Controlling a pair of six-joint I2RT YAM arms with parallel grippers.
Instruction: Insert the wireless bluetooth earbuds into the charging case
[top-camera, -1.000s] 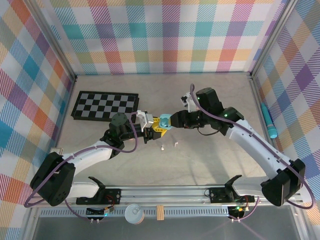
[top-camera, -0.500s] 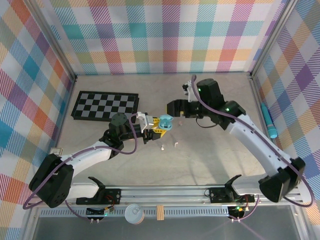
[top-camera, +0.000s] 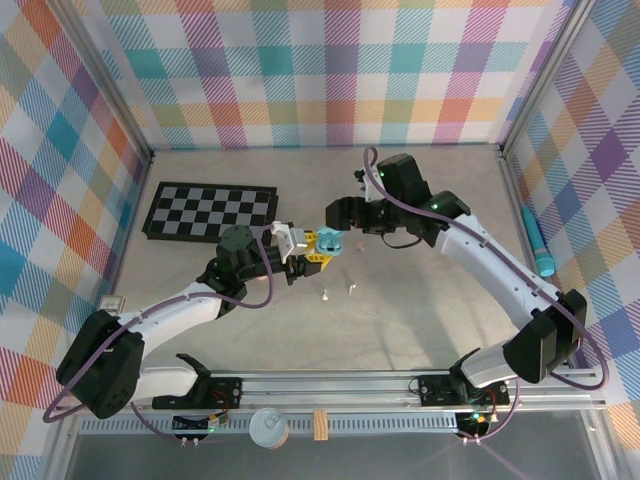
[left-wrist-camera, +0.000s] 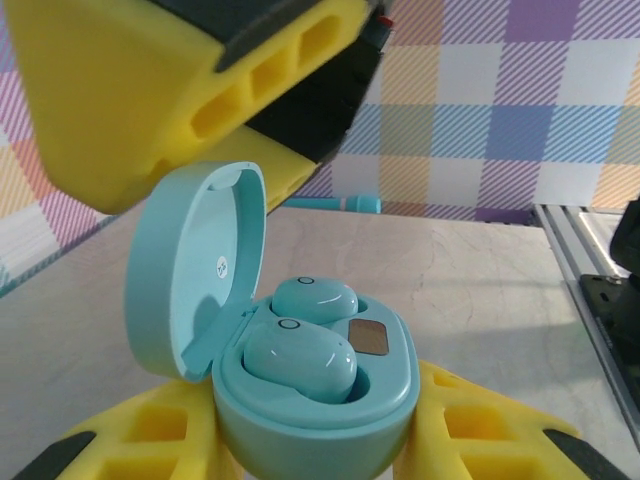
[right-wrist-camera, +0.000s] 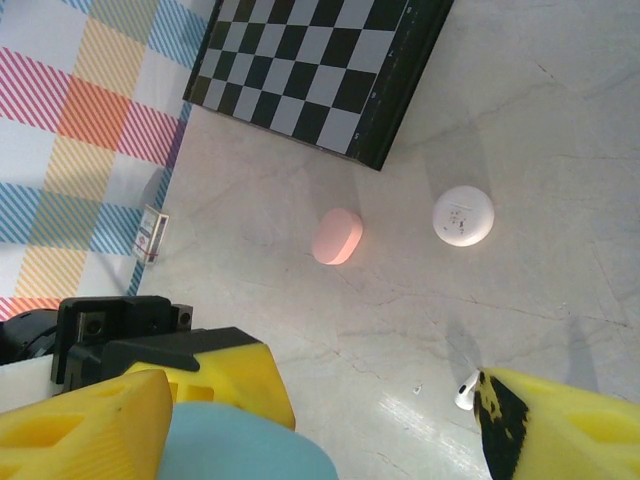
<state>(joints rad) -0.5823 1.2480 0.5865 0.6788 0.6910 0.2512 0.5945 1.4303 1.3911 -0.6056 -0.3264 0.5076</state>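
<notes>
So the left gripper (top-camera: 310, 250) has its yellow fingers (left-wrist-camera: 130, 440) clamped on the base of the light blue charging case (left-wrist-camera: 330, 400), holding it up off the table (top-camera: 400, 330). Lid's flipped open and standing up, and both light blue earbuds (left-wrist-camera: 300, 355) are sitting in their pockets side by side. The right gripper (top-camera: 337, 214) hangs just above the case with its fingers (right-wrist-camera: 560, 420) spread apart and nothing in them; one of them sits right over the open lid in the left wrist view. Down on the table just in front of the case there are two white earbuds (top-camera: 325, 296) lying close together. Further out the right wrist view shows a pink case (right-wrist-camera: 337, 236) and a round white case (right-wrist-camera: 462, 215), both shut, near the edge of the chessboard (top-camera: 212, 210).
</notes>
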